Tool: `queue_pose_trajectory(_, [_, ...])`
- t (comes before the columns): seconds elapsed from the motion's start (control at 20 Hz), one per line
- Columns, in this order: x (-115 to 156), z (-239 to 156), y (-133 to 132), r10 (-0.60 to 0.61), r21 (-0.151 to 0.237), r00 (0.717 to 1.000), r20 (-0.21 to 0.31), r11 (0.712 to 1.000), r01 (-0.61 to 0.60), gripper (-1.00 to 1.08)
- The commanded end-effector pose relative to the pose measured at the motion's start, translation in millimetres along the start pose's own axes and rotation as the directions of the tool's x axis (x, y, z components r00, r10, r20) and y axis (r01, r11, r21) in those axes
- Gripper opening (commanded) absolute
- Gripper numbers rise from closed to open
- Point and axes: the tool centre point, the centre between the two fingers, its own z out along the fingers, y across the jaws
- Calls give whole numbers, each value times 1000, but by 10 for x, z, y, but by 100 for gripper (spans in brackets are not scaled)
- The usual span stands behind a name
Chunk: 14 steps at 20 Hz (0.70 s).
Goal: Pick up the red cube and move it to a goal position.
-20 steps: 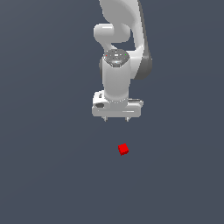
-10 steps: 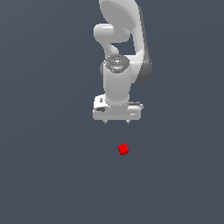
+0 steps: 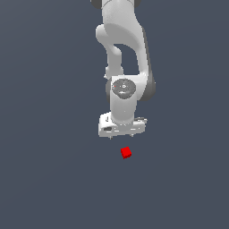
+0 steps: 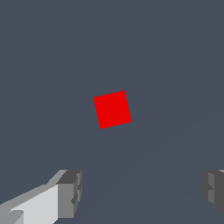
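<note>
The red cube (image 3: 126, 153) lies on the flat grey floor, a tiny bright red block. In the wrist view the red cube (image 4: 113, 109) shows from above, slightly rotated. My white gripper (image 3: 121, 137) hangs above the floor, just behind and above the cube, apart from it. The jaws stand wide open and empty. In the wrist view the gripper (image 4: 142, 194) shows two grey fingertips (image 4: 69, 194) far apart, with the cube beyond the gap between them.
The plain dark grey floor (image 3: 44, 179) fills both views. The white arm (image 3: 123, 53) rises from the gripper toward the top of the exterior view. No goal marker shows.
The gripper has moved a little lower and closer to the cube over the last second. The cube has not moved.
</note>
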Motion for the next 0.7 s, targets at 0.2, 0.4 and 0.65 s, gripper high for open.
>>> queue_pose_trajectory(0.2, [246,472,-82,-111,-8,994,8,994,111,100])
queue_pose_trajectory(0.4, [357,679,-128,-161,-11,987,11,987,161,100])
queue_pose_trajectory(0.65, [447,844,-168,-201,-14,980,15,979,201,100])
